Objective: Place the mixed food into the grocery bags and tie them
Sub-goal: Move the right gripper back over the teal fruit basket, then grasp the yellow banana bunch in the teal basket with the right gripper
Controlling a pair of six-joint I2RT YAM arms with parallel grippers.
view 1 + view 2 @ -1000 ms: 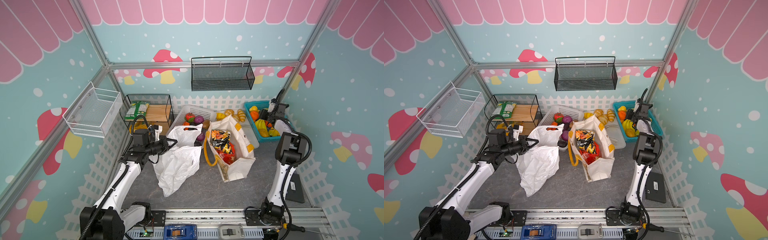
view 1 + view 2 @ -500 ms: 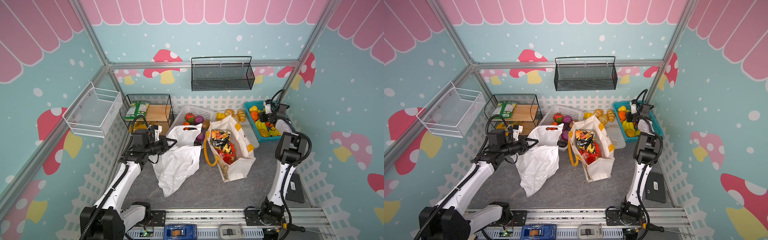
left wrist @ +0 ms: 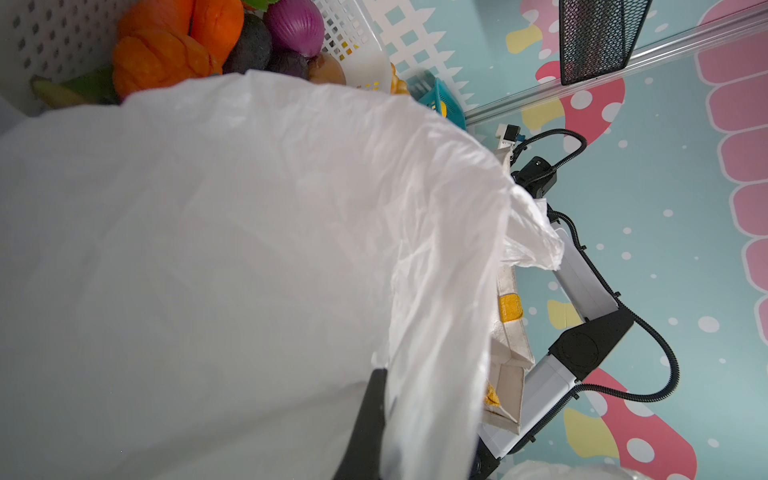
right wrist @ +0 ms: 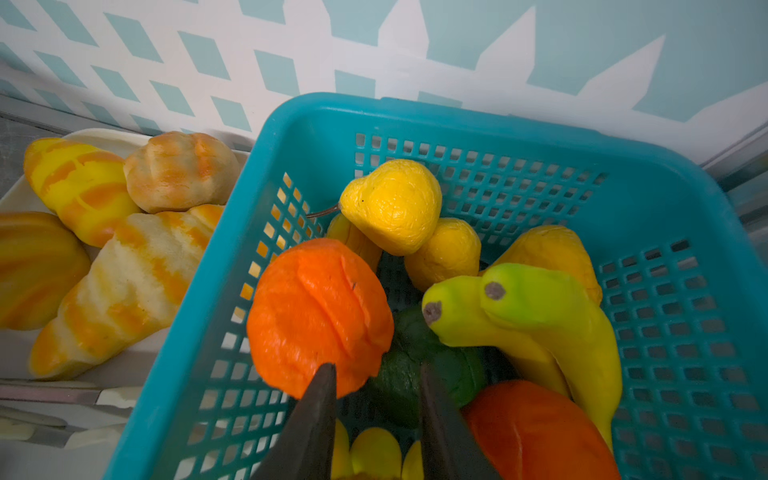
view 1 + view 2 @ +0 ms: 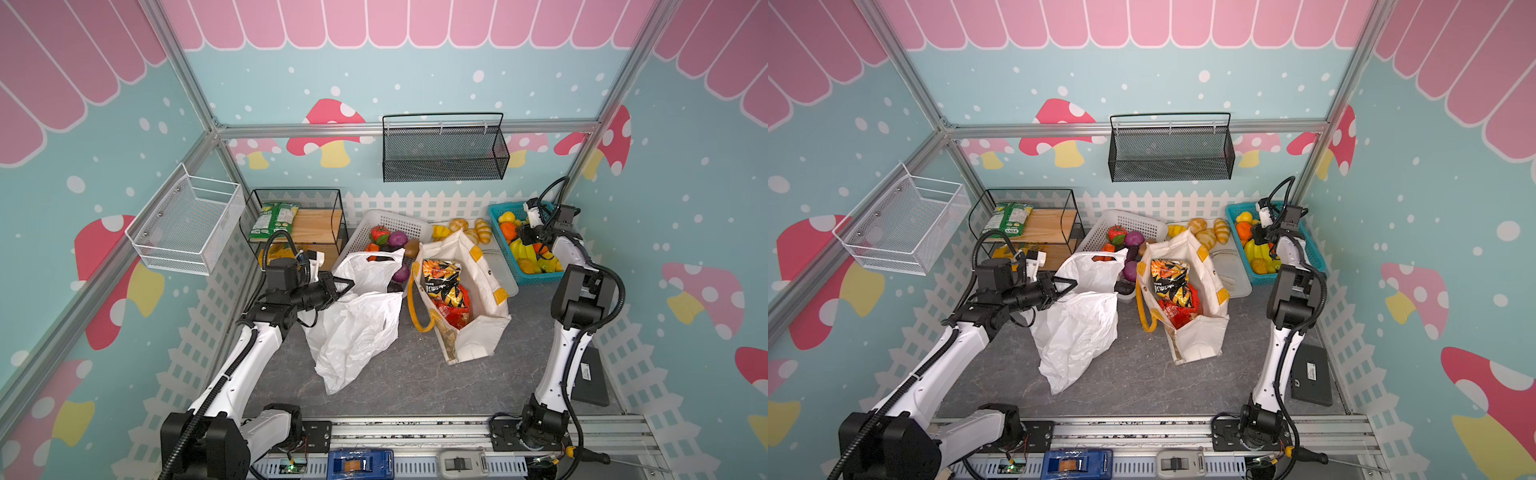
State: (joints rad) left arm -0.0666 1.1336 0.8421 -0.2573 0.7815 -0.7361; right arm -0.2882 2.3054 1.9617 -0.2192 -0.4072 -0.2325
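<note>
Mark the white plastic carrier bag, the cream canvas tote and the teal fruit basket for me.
white plastic carrier bag (image 5: 353, 332): a top view, crumpled body.
cream canvas tote (image 5: 478, 338): a top view, near end panel.
teal fruit basket (image 4: 478, 120): right wrist view, rim beside the fence wall.

Both top views look steeply down from high above the front edge of the counter (image 5: 415, 386) toward the back wall (image 5: 415, 75). They stand far enough off to hold both arms whole and share almost the entire scene, with a slight sideways offset between them.

The left wrist camera sits close behind the left fingers (image 3: 370, 424) and faces along them. The white plastic bag (image 3: 208, 249), right against those fingers, fills most of its frame. Far beyond them it catches the right arm (image 3: 582, 353).

The right wrist camera looks past the right fingers (image 4: 316, 415) down into the teal basket (image 4: 685, 291) just ahead, very near. Both top views also show that basket, small.
</note>
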